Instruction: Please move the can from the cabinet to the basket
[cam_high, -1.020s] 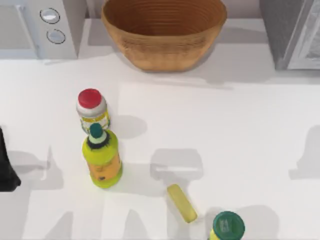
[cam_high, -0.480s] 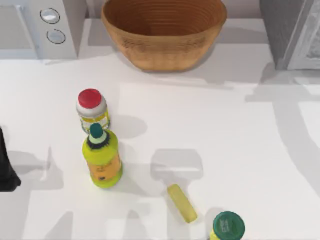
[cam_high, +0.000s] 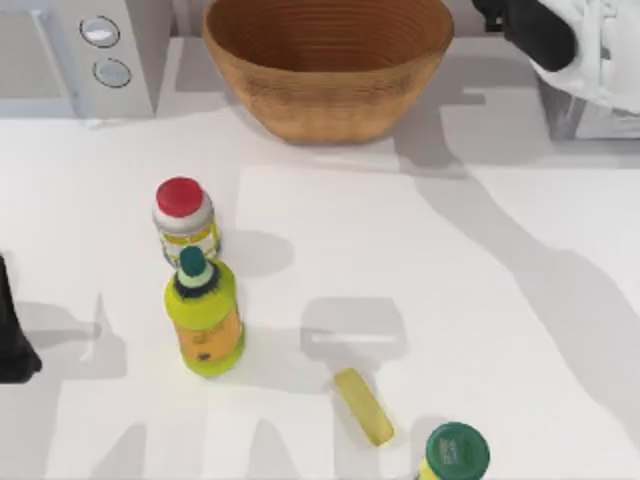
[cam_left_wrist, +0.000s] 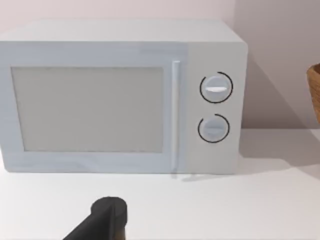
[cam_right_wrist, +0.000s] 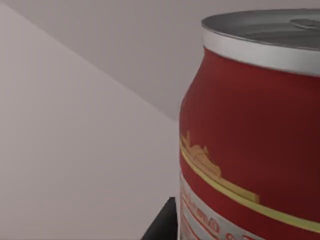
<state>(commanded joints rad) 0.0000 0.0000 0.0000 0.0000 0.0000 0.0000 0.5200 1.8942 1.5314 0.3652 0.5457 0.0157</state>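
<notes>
The can (cam_right_wrist: 250, 130), red with a silver top, stands upright and very close in the right wrist view. A dark finger (cam_right_wrist: 162, 225) rests against its lower side. My right gripper (cam_high: 490, 14) is at the table's back right, shut on the can, pointing left toward the basket's right rim. The basket (cam_high: 330, 85) is tan woven wicker at the back centre. My right arm covers most of the grey cabinet (cam_high: 558, 118) at the far right. My left gripper (cam_high: 12, 340) stays parked at the left edge.
A white microwave (cam_high: 70, 55) with two knobs stands at the back left. A red-capped jar (cam_high: 183, 215) and a green-capped yellow bottle (cam_high: 203, 320) stand left of centre. A yellow bar (cam_high: 363, 405) and a green-lidded bottle (cam_high: 455, 452) are near the front edge.
My right arm has come into the top view at the back right, in front of the cabinet, and its shadow has swept across the table's right side. The left arm has not moved.
</notes>
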